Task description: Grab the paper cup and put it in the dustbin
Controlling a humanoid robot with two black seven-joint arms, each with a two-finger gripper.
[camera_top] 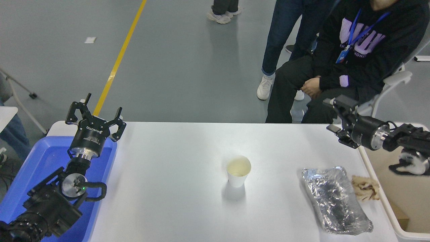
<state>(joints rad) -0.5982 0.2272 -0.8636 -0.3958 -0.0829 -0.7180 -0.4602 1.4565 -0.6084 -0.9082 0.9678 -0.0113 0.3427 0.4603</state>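
Foil tray (336,201): crumpled, near right of the table (174,201); leave it
Paper cup (238,170): upright mid-table, apparently empty; likely light and easily crushed; pinch gently across the wall below the rolled rim
Dustbin (376,188): right of the table
Left pincer (95,118): parked over the blue tub (43,161); open, empty
Right pincer (337,116): far right, well apart from cup; empty; opening unclear

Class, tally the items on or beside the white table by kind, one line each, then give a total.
Paper cup: 1
Foil tray: 1
Brown paper wad: 1
Blue tub: 1
Dustbin: 1
Total: 5
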